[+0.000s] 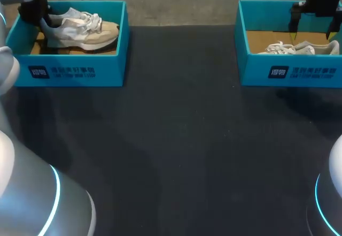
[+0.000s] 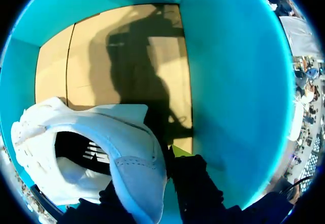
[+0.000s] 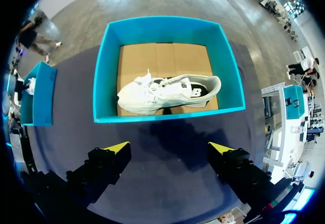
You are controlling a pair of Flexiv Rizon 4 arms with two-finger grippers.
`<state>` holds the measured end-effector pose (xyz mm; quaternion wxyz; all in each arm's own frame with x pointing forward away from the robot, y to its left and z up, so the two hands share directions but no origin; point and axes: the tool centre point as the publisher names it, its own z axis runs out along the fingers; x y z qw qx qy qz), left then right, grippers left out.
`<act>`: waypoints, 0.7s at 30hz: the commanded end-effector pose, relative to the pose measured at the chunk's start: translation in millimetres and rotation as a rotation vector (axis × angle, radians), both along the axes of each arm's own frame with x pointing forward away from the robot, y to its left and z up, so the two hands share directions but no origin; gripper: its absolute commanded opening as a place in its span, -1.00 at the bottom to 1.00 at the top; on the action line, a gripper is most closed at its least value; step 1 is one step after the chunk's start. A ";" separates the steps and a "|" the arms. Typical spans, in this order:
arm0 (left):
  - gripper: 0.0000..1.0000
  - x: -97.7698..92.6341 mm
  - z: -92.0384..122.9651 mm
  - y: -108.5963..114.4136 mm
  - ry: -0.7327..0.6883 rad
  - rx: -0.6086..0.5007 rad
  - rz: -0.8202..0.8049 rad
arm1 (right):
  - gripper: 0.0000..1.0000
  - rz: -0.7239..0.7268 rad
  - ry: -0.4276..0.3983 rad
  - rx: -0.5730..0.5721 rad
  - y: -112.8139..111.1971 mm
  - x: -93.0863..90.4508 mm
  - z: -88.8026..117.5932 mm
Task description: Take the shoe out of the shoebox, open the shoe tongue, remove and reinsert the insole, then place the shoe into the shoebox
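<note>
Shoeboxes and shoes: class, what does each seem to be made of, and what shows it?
The left shoebox and right shoebox: probably cardboard, matte teal walls, bare brown floor with fold seams. The left shoe and right shoe: smooth pale leather or synthetic, cannot tell which; perforations on the left heel, cord laces.

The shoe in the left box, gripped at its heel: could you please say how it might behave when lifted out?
The shoe would probably stay about level, though the left gripper pinches only its heel collar. That padded collar looks soft, so it may flex or slip. The loose laces could snag on the box wall.
</note>
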<state>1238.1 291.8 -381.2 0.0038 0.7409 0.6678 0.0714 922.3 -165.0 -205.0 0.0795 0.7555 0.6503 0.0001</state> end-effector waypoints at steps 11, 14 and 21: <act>-1.00 -2.6 74.8 20.6 0.134 0.003 0.030 | 1.00 -0.001 0.000 -0.001 0.4 0.1 -0.2; -1.00 -8.5 92.1 21.7 0.117 0.007 0.027 | 1.00 -0.001 0.000 -0.001 0.4 0.1 -0.2; -1.00 -34.2 135.4 18.1 0.086 0.052 0.021 | 1.00 -0.001 0.000 -0.001 0.4 0.1 -0.2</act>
